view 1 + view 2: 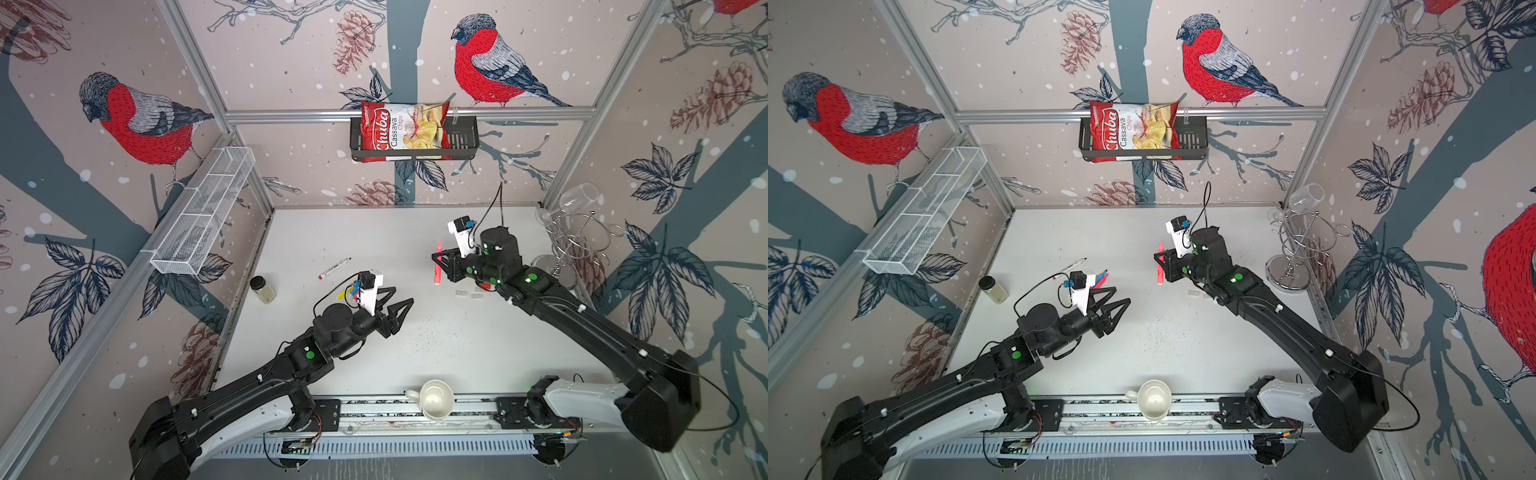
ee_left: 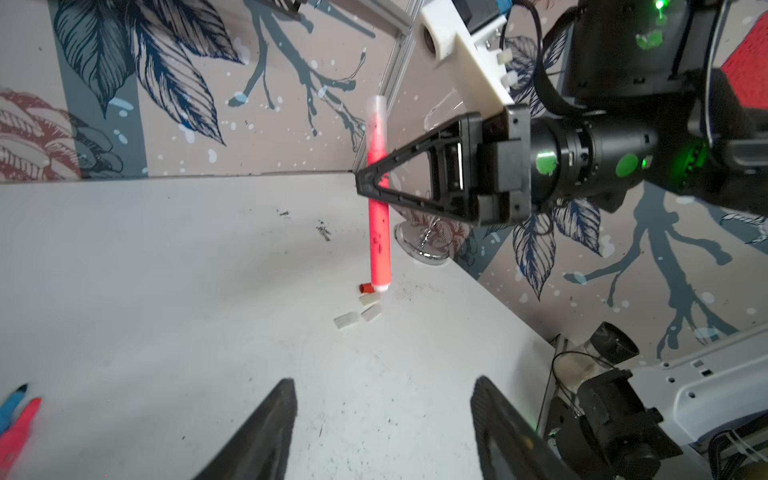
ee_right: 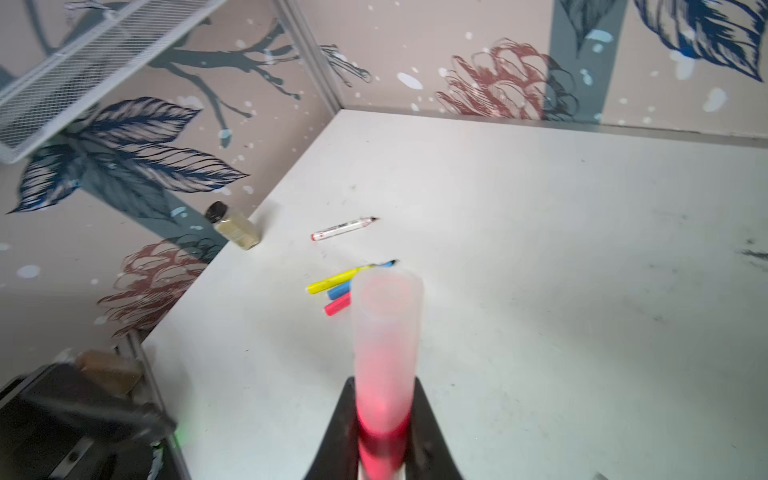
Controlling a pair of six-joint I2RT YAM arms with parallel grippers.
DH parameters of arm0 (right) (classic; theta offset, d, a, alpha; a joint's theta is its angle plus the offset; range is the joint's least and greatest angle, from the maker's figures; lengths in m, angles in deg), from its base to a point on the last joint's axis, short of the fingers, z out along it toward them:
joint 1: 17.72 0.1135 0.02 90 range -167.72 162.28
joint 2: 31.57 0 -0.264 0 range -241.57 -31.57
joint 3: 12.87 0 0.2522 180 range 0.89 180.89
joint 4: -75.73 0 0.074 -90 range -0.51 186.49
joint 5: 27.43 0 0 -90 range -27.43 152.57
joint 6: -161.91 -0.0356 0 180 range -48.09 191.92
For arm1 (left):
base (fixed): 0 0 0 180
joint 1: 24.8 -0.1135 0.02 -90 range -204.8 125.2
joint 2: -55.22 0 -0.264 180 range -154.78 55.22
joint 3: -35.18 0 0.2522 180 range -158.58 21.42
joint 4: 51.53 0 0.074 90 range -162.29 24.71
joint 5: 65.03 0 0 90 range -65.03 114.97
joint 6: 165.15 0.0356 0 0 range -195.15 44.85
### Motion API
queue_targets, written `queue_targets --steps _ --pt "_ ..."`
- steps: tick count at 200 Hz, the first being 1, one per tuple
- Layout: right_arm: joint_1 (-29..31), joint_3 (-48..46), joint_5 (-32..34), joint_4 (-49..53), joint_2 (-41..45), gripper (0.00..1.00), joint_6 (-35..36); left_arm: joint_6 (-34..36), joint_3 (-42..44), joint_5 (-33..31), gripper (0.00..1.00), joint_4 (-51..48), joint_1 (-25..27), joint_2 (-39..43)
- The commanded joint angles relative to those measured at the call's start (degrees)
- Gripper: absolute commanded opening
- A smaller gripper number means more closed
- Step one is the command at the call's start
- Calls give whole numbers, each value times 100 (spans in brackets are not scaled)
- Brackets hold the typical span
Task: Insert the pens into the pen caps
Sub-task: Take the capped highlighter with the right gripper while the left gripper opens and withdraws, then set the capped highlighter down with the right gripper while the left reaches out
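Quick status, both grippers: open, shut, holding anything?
Left gripper: open, holding nothing.
Right gripper: shut on the pink-red pen, gripped around its middle.

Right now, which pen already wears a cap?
The pink-red pen upright in the right gripper: a translucent whitish cap covers its top. The white pen, yellow pen, blue pen and second pink pen lie uncapped on the table.

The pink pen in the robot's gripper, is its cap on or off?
On. A cloudy see-through cap covers the end of the pink pen that sticks out of the shut right gripper.
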Motion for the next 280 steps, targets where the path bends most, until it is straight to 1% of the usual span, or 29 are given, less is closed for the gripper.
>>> queue_targets --steps 1,19,43,71,104,127,154,196,223,240,280 --pt "-324 282 230 444 -479 5 -115 -232 107 -279 67 -404 0 117" --pt "-572 583 301 651 -929 5 -101 -331 207 -369 67 -510 0 238" --pt "-780 1027 513 918 -1574 8 -69 -391 268 -405 67 -621 1 385" --pt "-922 1656 725 1282 -2340 6 -2 -373 265 -422 67 -795 0 470" --pt "-1150 2289 1083 1658 -3066 6 136 -406 307 -397 67 -848 0 635" --pt "-1352 2571 1221 1815 -3495 6 141 -422 360 -425 67 -865 -4 775" --pt "-1589 2812 1308 1906 -4000 9 242 -426 429 -453 67 -891 0 888" --pt "-1971 3628 1623 2399 -4877 9 463 -442 396 -416 67 -944 0 930" --pt "-2035 4200 1920 2735 -5323 9 577 -456 397 -422 67 -893 0 935" --pt "-2059 4569 1920 2914 -5584 9 621 -469 396 -405 67 -835 0 888" --pt "-2076 5249 2034 3232 -6093 14 676 -478 308 -383 67 -880 9 883"
